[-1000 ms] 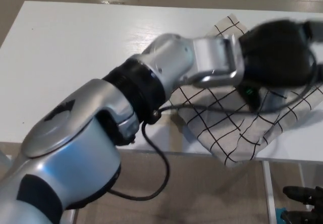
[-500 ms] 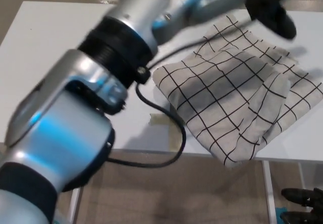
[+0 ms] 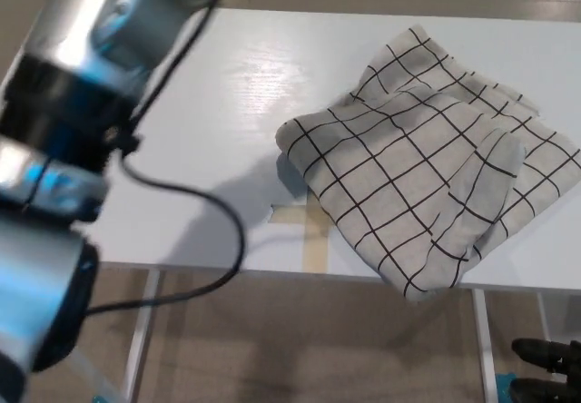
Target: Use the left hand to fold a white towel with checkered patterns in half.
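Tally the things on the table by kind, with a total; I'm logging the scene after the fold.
Checkered towel: 1, folded over on itself
Tape cross on the white table: 1
Total: 2

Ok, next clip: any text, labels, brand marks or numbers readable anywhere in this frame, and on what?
None readable.
Towel: only a black grid pattern, no lettering.
Table: plain white, with tape strips near the front edge that carry no writing.
Left arm: blurred, no marking can be made out.
Dark object at the bottom right corner: no text visible.
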### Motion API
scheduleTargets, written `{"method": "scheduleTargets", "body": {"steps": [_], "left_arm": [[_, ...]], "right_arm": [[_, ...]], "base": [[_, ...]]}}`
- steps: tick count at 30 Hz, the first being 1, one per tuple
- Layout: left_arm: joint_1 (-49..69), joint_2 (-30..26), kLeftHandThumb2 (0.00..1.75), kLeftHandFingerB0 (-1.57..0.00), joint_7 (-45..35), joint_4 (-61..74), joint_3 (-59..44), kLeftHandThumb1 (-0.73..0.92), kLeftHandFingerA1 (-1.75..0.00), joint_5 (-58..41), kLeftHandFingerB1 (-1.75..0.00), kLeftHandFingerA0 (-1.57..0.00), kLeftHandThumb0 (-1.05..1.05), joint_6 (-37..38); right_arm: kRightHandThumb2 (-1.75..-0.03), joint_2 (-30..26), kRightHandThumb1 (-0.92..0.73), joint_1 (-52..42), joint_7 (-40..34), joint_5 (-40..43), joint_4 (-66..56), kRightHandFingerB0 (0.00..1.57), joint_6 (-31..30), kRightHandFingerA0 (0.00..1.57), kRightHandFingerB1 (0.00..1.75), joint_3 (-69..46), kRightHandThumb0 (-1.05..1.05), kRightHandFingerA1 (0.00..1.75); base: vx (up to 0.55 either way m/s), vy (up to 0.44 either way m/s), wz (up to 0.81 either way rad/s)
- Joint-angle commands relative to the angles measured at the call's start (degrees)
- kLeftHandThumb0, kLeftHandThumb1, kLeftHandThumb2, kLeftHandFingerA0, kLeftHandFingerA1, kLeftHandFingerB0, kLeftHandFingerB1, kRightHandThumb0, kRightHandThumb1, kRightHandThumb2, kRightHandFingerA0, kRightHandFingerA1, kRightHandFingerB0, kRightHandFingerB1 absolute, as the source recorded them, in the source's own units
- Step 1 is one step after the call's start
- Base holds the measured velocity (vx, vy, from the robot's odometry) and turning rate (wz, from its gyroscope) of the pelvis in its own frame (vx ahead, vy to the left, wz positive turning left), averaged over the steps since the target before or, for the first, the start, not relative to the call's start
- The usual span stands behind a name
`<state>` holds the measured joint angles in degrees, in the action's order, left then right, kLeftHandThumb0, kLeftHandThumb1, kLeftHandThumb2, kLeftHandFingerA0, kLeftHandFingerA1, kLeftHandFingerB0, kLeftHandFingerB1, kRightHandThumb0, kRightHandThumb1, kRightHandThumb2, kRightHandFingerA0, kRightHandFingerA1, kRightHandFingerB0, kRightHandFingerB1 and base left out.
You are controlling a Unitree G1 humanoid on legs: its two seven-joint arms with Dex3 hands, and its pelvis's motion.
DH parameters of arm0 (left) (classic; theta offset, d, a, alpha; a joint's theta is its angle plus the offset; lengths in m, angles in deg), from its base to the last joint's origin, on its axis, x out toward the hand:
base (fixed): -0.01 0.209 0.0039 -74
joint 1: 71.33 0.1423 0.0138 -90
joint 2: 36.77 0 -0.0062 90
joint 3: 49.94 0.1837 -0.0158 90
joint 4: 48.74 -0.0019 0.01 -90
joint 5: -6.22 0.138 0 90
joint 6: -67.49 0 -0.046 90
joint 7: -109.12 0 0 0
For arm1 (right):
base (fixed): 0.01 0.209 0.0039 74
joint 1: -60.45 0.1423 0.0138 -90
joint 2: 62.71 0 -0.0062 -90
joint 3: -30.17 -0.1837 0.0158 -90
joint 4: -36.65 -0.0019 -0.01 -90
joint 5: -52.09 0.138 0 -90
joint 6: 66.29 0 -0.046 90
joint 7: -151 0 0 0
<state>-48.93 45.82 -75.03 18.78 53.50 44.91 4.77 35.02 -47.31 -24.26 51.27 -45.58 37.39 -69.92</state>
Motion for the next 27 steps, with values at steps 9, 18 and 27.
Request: {"method": "scheduleTargets", "body": {"steps": [9, 18, 27], "left_arm": [[73.87, -14.86, 0.82, -0.13, -52.06, 47.2, -60.27, 0.48, -0.03, -91.13, -0.1, 0.0, -0.75, -36.99], [85.07, -17.34, 0.56, -0.09, -68.62, 39.42, -58.68, 0.51, -0.28, -86.07, -0.26, -0.01, -0.79, -36.93], [92.69, -19.81, 0.59, -0.07, -69.25, 32.58, -46.73, 0.55, -0.26, -72.27, -0.25, -0.04, -0.83, -26.05]], "right_arm": [[-0.58, -1.56, -0.6, -0.43, -1.02, 10.26, -7.35, 0.71, -6.96, 0.6, 0.54, -10.08, -0.53, 0.68], [-0.58, -0.39, -0.6, -0.92, -0.57, 9.64, -8.32, 0.68, -6.74, 0.58, 0.53, -9.31, -0.53, 0.66], [-0.58, 2.89, -0.6, -7.61, 1.55, 5.39, -5.57, 0.64, -1.63, 0.58, 0.51, -3.81, -0.49, 0.65]], "base": [[0.0, 0.0, 0.0], [0.0, 0.0, 0.0], [0.0, 0.0, 0.0]]}}
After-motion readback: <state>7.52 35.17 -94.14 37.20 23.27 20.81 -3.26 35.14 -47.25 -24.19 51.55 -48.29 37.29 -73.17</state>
